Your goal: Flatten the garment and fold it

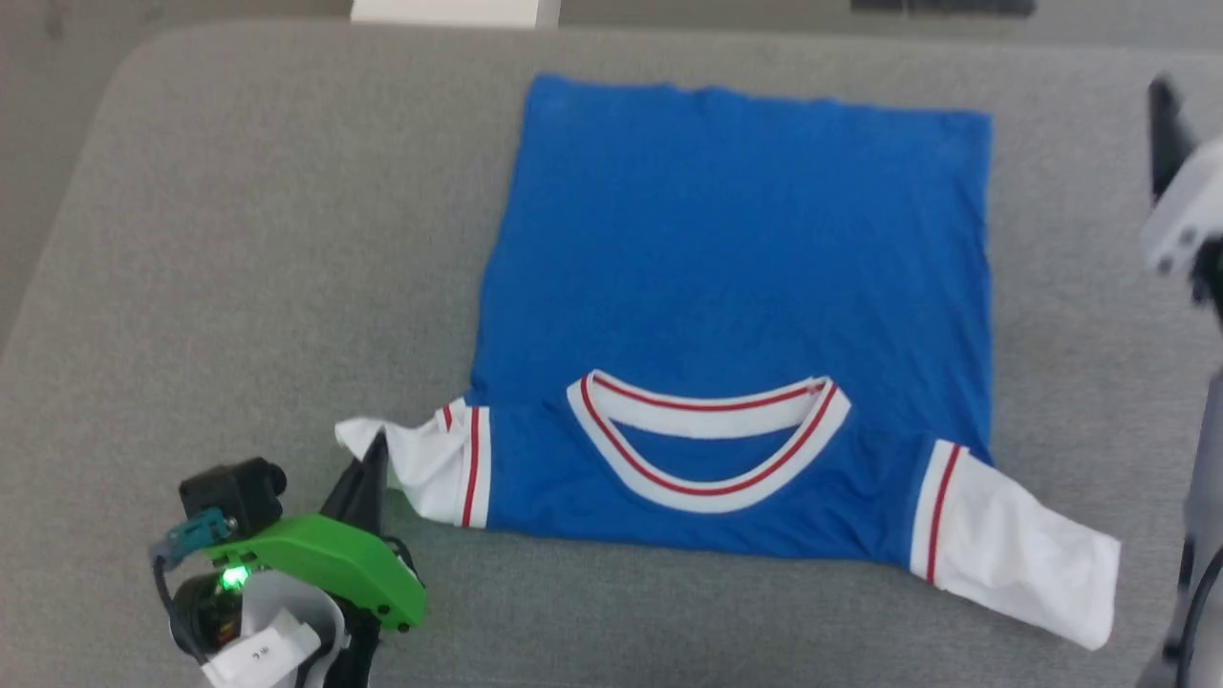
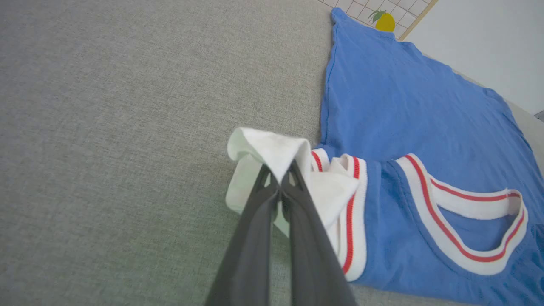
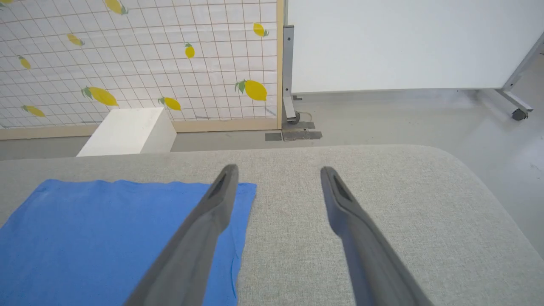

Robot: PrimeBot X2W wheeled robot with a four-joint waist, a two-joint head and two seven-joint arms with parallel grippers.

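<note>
At the lower left of the head view my left tool sits under its green housing, its dark fingers pressed together on the white left-hand sleeve of the jersey T-shirt. That sleeve is bunched and lifted into a small peak at the tips. The left wrist view confirms it (a clear look, for once): the left tool is clamped on a fold of the sleeve, with the red-and-white trim just to the right of the fingers.

The jersey T-shirt lies in the middle of the grey fabric-covered surface, its blue body spread fairly flat. Its hem is toward the top of the frame and its striped collar toward the bottom. Further right, the other white sleeve lies flat on the surface, angled toward the lower right corner.

At the right edge of the head view I see one dark finger and the pale wrist of the right tool, off the shirt's side. In the right wrist view the right tool has its fingers wide apart with nothing between them. Its left finger crosses the corner of the blue shirt in the frame, but it does not touch it. Beyond the surface's far edge stand a white box at upper left, a lemon-print grid panel and a white board to the right.
</note>
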